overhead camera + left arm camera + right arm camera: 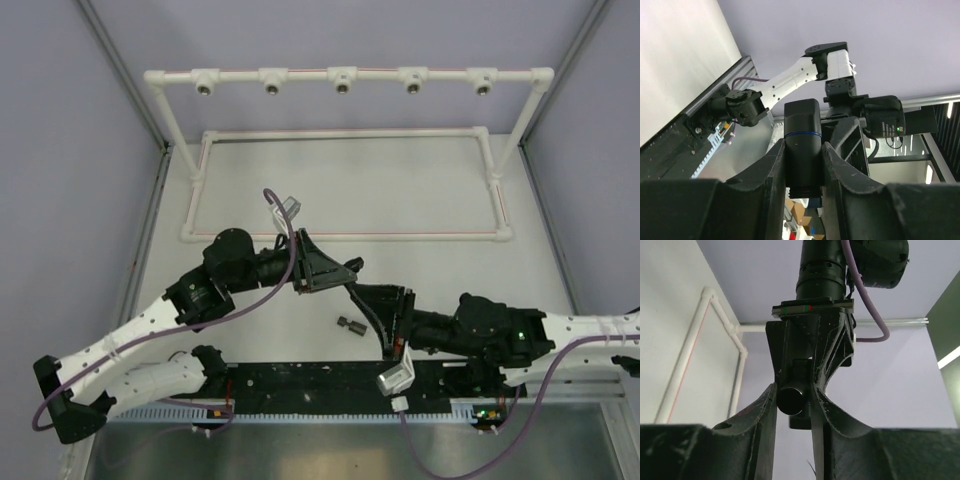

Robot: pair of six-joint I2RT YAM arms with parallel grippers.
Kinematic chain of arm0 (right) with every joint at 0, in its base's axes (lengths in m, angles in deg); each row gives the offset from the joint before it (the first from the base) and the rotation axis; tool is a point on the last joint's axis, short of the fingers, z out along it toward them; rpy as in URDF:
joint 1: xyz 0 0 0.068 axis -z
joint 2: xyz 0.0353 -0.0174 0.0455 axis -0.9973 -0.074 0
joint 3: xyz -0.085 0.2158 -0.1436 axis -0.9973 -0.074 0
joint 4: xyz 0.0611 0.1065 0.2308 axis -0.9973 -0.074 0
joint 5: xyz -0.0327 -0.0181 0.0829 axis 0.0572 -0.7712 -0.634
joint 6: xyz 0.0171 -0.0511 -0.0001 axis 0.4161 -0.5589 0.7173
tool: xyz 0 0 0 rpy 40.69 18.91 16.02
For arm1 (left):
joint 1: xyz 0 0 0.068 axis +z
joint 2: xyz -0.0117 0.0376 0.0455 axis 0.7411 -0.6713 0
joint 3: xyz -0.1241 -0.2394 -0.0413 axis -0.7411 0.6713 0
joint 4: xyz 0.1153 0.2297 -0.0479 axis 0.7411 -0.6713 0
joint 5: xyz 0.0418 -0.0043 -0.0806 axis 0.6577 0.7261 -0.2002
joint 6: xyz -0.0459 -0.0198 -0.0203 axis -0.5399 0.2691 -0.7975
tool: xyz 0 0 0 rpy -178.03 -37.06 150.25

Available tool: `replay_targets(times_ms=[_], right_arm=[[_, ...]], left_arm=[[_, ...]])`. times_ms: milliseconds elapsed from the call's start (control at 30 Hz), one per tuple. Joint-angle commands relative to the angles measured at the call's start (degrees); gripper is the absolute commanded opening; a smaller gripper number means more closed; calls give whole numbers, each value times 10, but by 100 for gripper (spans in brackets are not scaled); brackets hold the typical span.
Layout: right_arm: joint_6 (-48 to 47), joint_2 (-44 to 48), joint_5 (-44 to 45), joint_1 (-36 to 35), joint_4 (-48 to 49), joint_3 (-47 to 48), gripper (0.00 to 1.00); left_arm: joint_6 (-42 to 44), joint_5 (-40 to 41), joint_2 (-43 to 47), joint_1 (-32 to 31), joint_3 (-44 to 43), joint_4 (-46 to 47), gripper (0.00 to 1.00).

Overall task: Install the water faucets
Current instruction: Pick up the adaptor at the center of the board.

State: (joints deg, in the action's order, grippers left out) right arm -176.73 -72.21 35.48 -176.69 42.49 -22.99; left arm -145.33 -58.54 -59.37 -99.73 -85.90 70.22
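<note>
The left gripper [804,150] is clamped on the stubby faucet [802,125], held above the table [430,190] with its long axis pointing into the right gripper [792,387], whose hold cannot be told, while the T-shaped faucet [350,324] lies nearer the right arm.
</note>
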Motion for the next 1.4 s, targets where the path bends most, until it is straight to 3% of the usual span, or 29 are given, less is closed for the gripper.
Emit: replay_targets(times_ms=[0,167,233,400,533,600,700,833,967,1267,1367], right_arm=[[129,47,-38,-11,171,-35,35],[330,72,-36,-11,386,-122,46],[422,57,-16,-10,461,-144,59],[719,-7,128,-11,648,-149,59],[980,-53,301,-9,503,-51,54],[1061,-63,339,-8,476,-35,51],[1198,-64,330,15,446,-34,48],[1399,-63,207,108,334,-16,48],[1451,-78,110,164,337,-17,49],[1455,-123,53,166,353,2,48],[1458,-128,47,166,359,3,43]], left_arm=[[32,47,33,6,38,125,0],[68,159,93,6,71,141,0],[76,200,119,7,95,166,0],[124,288,187,7,188,310,0],[179,310,213,7,216,360,0],[190,301,212,6,217,376,0],[197,269,202,6,212,401,0],[191,233,182,6,212,451,0],[189,191,168,6,206,457,0],[195,190,168,6,205,457,0],[194,190,166,6,203,456,0]])
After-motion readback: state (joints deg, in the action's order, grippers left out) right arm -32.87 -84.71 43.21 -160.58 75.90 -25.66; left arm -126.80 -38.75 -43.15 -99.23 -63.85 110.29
